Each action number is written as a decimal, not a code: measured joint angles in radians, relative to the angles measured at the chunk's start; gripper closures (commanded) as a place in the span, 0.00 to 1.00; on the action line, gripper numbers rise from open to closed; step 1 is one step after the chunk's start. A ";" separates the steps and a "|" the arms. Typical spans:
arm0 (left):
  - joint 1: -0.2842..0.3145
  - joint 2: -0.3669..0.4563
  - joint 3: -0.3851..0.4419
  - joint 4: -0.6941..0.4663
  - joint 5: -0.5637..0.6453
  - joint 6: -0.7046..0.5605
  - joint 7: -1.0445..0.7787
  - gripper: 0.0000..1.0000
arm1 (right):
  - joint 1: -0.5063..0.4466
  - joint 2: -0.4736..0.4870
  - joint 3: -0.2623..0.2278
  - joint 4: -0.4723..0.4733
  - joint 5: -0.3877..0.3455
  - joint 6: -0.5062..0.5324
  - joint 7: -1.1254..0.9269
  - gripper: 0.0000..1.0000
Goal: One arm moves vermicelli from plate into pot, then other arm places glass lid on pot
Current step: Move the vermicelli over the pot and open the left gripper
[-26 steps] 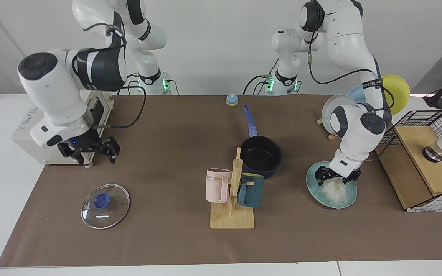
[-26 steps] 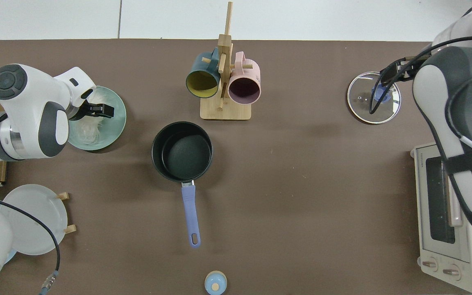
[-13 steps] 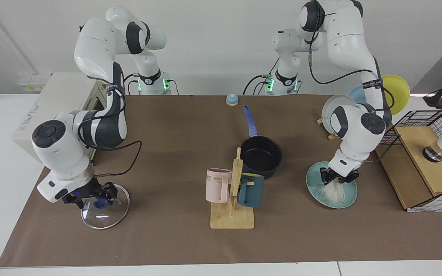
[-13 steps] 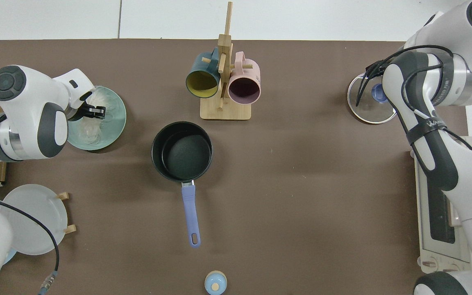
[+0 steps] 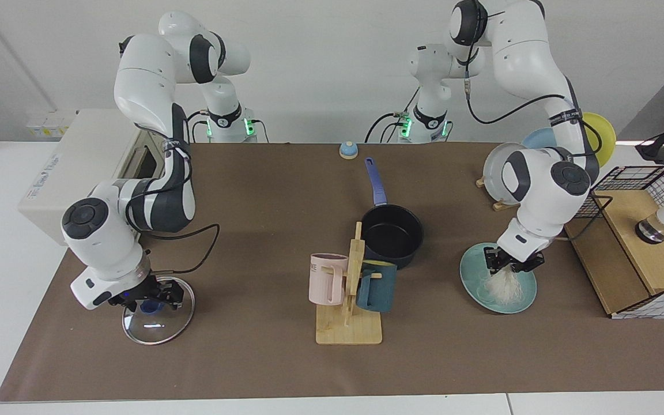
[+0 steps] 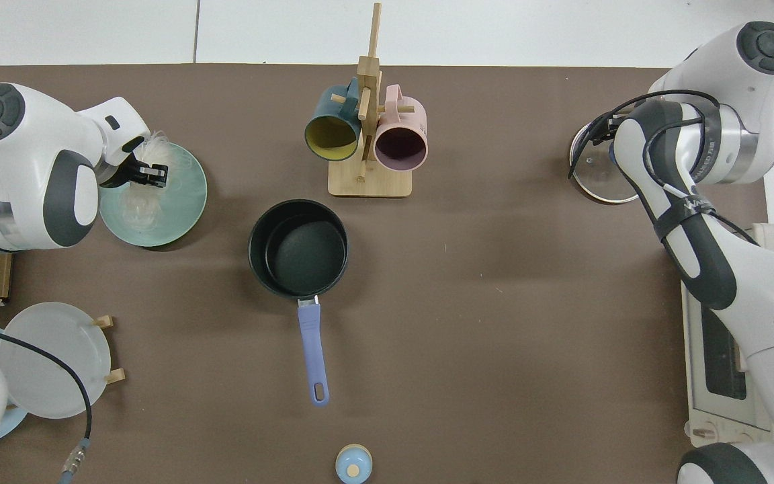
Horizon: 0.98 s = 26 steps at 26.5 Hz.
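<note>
The left hand point(image 5: 509, 266) was clamped on the top of the vermicelli point(image 5: 504, 288) and had risen a little since a second earlier, so the white strands now hung in a tuft from its fingers, their lower ends still brushing the teal plate point(image 5: 525, 302). In the top view the same hand point(image 6: 148, 173) sat over the far part of the plate point(image 6: 182, 218), with loose strands spread on the plate below. That lift suggested the grasp had taken and the carry toward the pot point(image 5: 392, 235) could begin; the pot stood empty beside the plate, between it and the wooden mug rack point(image 5: 350, 300), its blue handle pointing toward the arm bases.

The right hand point(image 5: 146, 297), which a second ago hung well away from the glass lid point(image 5: 158, 311), had come down onto it and now straddled the blue knob. Whether its fingers had closed on the knob I cannot tell. The lid lay flat on the tabletop point(image 5: 251, 357), well apart from the pot, on the far side of the mug rack. The lid step looked prepared early, since the noodles were not yet in.
</note>
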 measured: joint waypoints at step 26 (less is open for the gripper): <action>-0.099 -0.178 -0.337 -0.071 0.044 -0.287 -0.643 1.00 | -0.029 -0.007 -0.004 -0.104 0.000 0.069 0.000 0.01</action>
